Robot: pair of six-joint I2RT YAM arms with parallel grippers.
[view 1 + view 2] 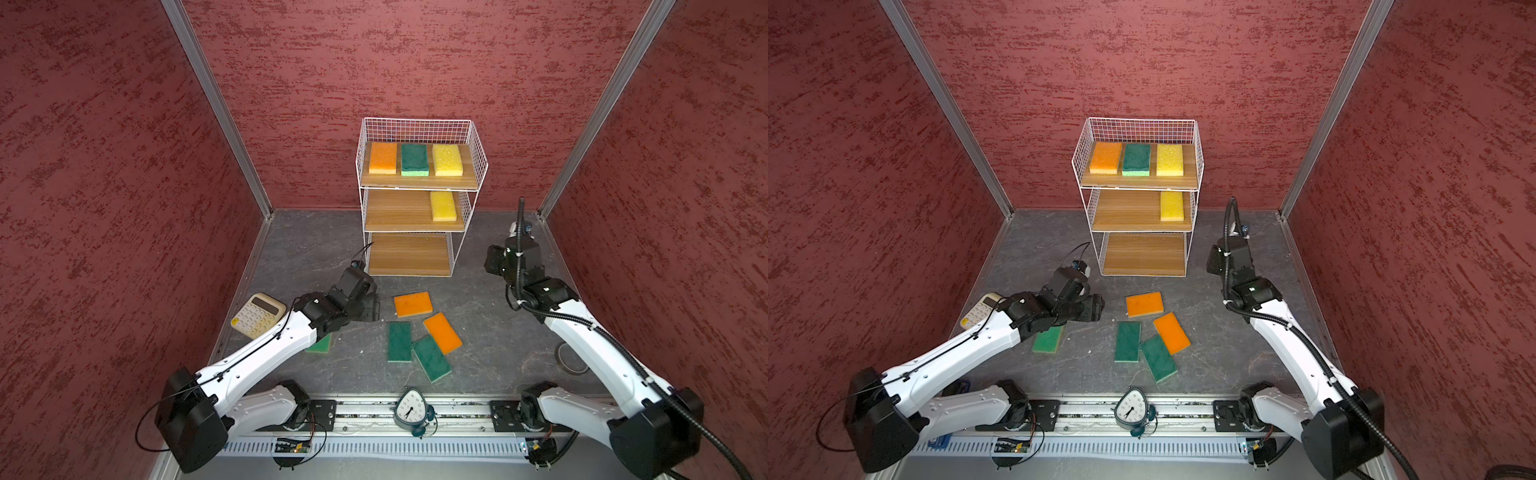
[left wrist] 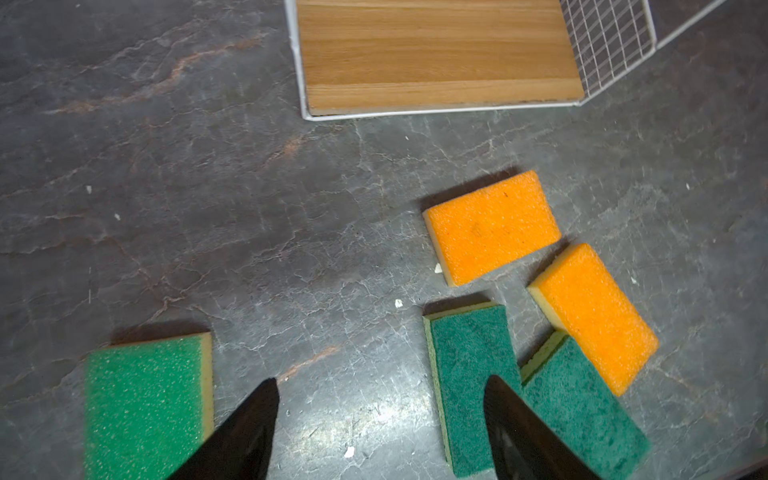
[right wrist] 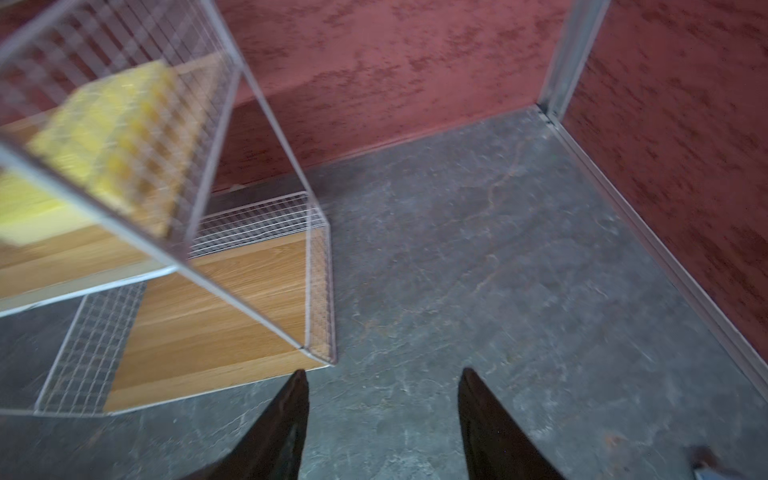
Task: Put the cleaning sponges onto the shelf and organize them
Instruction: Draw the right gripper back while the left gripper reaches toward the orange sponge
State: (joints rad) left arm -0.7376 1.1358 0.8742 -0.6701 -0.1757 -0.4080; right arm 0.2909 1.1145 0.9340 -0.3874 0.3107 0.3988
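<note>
though four cleaning sponges lie on the shelf at upper centre in both top views, three on its top board and a yellow one on the middle, five lie on the floor below. the left gripper, jaws apart and empty, hangs between a green sponge, half hidden under its arm, and the other four. the right gripper, spread and empty, hovers right of the shelf. a calculator sits at left.
</note>
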